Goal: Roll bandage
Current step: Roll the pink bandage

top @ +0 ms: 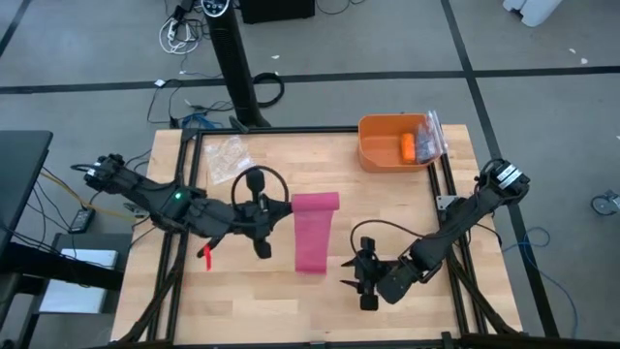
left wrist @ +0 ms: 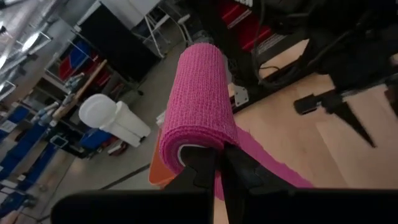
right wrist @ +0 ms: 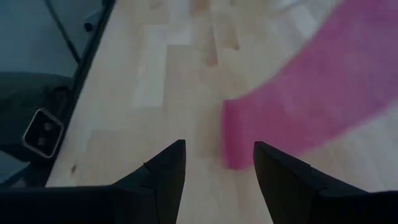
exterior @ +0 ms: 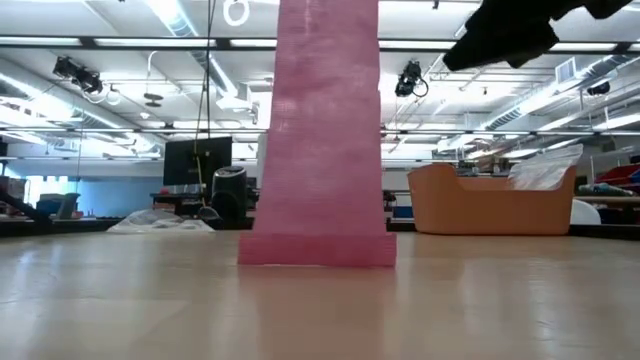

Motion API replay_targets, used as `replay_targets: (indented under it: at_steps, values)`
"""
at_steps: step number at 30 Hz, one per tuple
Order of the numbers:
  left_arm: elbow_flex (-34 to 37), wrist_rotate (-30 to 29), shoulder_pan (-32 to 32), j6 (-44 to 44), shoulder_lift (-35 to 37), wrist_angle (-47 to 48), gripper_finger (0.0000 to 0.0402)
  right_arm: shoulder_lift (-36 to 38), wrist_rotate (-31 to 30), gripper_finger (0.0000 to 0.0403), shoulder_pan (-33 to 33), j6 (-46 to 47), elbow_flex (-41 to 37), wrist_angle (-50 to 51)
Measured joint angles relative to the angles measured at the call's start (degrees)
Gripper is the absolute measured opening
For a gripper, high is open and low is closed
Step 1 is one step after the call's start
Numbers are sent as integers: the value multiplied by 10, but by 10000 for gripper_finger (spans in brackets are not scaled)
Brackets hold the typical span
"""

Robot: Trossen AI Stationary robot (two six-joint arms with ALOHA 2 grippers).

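now the bandage [top: 315, 233] hangs as a magenta-pink band at the centre of the high view, running from a rolled end at its top down toward the lower middle of the bench [top: 407, 204]. the left gripper [top: 263, 215] sits just left of that band, near its upper part. in the left wrist view its fingers [left wrist: 205, 168] are closed on the rolled end of the bandage [left wrist: 199, 106], the pink cylinder standing up from them with the loose strip trailing down toward the wood.

the right gripper [top: 361, 273] is at the lower centre-right of the high view, just beside the band's lower end and apart from it. in the right wrist view its fingers [right wrist: 168, 168] are spread open over bare wood, with the corner of the band [right wrist: 311, 99] ahead of them, not touching.

the low view shows the bandage [exterior: 320, 130] as a tall pink strip at frame centre. an orange bin [top: 392, 143] sits at the upper right of the high view, and a clear plastic bag [top: 231, 153] at the upper left.
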State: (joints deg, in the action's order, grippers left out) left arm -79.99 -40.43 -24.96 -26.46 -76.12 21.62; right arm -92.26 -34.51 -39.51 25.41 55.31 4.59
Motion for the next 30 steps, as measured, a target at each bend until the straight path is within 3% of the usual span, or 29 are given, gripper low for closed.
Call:
replay_targets:
  at_steps: [10,17,23,27,30]
  values:
    - [40,15,14,16,0,-19,14,-104,34,176,44,-49,0,-66]
    - [43,16,14,16,0,-27,14,-144,114,159,86,-56,0,-110]
    - [43,16,14,16,0,-26,14,-175,120,143,102,-44,0,-131]
    - [43,15,14,16,0,-26,14,-184,121,118,108,-44,-1,-131]
    - [43,15,14,16,0,-26,14,-184,118,78,112,-54,0,-136]
